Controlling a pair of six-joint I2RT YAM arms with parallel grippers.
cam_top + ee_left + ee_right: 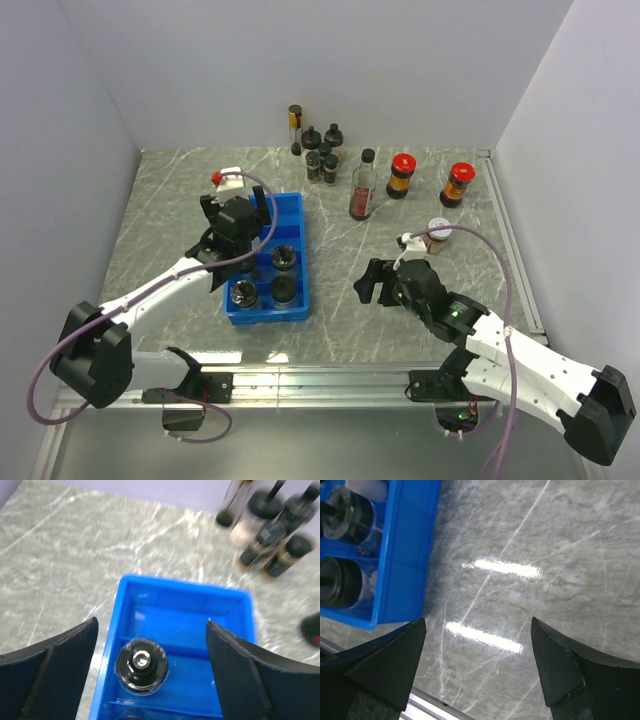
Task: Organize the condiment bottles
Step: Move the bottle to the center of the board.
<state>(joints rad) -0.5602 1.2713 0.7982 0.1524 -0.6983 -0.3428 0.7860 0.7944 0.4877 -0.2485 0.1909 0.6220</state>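
Along the near edge of the table point(170, 200), a metal rail point(300, 381) carries both arms. Just past it, right of centre, the right gripper point(477, 624) hangs over bare surface, grey and glossy with white veins. Its blunt black fingers are spread wide and hold nothing. Its camera cuts off all but a corner of the blue plastic tray point(303, 262), where two black caps show above clear glass walls.

The tray lies left of centre, boxy and split into compartments. From above, three tray jars point(284, 290) with black caps stand in its near half. The left gripper point(151, 627) hovers over the tray's left side and hides what lies under it. Its own camera shows its fingers wide apart and holding nothing. A round jar point(142, 662) with a silver-centred black cap stands upright in a compartment below the gap.

Farther right, a white-capped jar point(438, 233) stands alone, its contents hard to make out. Beyond it come a slim clear bottle point(363, 190) of dark red sauce and two squat red-capped jars point(401, 175). At the far edge small black-capped jars point(322, 158) crowd together and overlap, so their number is unclear. A tall thin bottle point(295, 128) stands beside them. The left wrist view shows this group only as a blur.
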